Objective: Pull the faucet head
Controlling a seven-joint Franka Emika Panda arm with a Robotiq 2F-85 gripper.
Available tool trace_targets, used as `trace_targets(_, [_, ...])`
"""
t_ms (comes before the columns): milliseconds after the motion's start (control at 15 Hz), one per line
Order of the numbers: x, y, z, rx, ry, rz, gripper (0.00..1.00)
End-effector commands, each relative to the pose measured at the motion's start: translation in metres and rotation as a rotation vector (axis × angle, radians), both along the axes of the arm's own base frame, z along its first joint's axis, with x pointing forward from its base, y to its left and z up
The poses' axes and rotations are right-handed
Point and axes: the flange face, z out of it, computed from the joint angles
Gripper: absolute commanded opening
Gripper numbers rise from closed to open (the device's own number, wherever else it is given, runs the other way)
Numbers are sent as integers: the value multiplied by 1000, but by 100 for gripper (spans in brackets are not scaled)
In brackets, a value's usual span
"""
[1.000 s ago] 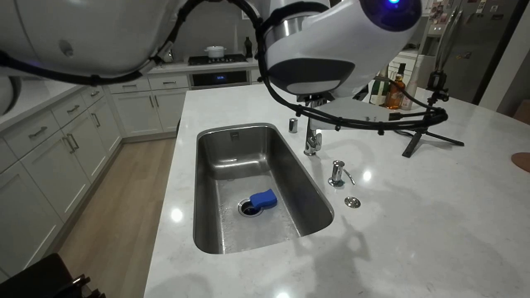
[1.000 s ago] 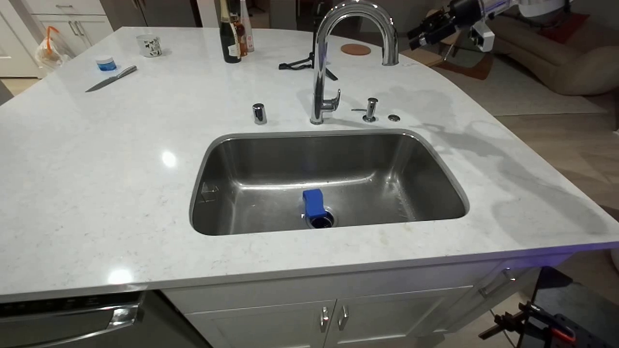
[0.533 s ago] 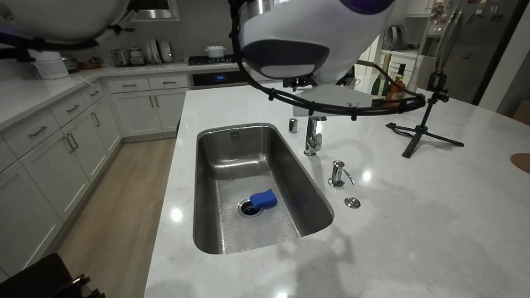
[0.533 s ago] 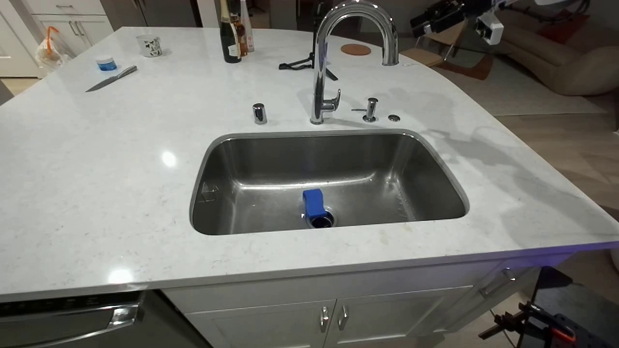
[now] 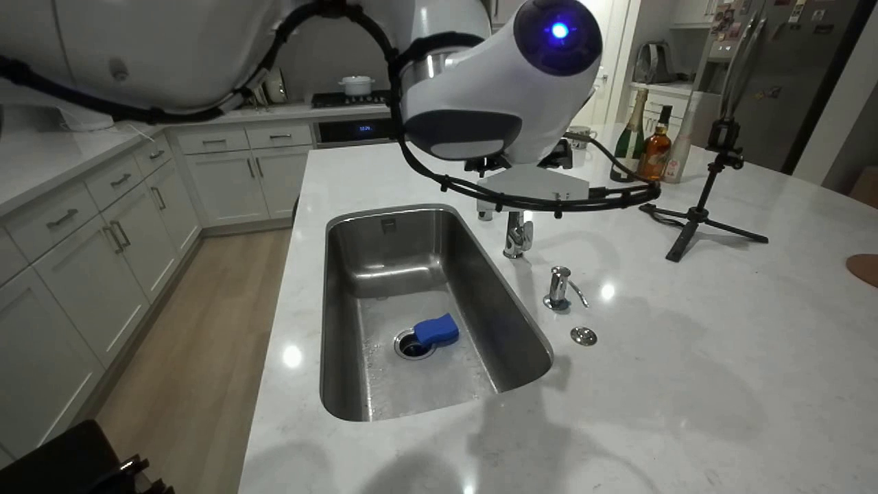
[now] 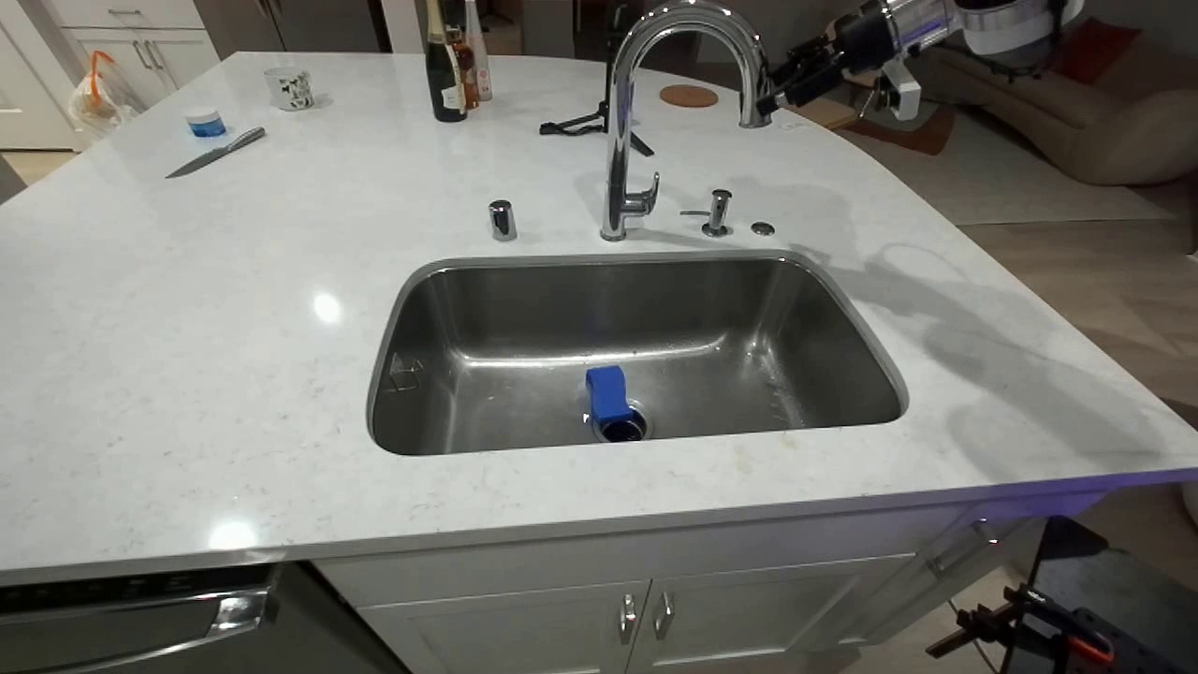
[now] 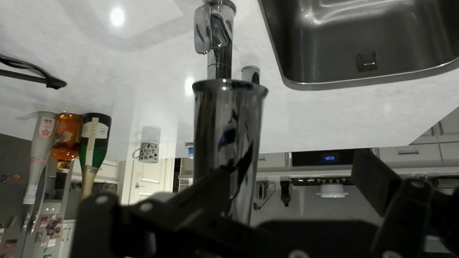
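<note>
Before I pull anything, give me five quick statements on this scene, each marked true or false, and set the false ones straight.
1. The gripper is close to the faucet head, jaws apart. True, though contact can't be judged.
2. The faucet head dangles on a hose. False: the faucet head sits at the end of the arched neck.
3. Three bottles stand on the counter. True.
4. The sponge lies on the counter. False: the sponge is in the sink, at the drain.
5. The mug stands upright. True.
</note>
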Motion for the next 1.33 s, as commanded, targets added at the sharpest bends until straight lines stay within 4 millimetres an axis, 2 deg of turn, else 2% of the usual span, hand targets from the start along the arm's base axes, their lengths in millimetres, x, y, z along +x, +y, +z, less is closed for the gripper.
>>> trace_targets(0, [22,12,-5,-41,-8,-48,100])
trace_targets(400, [29,9,0,-65,-41,-124,100])
trace_targets(467, [30,8,1,-67,-50,-137,89])
trace_targets(533, [32,7,1,-68,-56,-144,72])
trace_targets(800, [35,2,5,-73,-59,-183,40])
trace_targets(1067, [32,-14,8,-92,-20,-238,11])
trace_targets(1200, [33,-17,7,-95,1,-249,1])
trace_targets(1267, [33,-17,7,-98,17,-252,0])
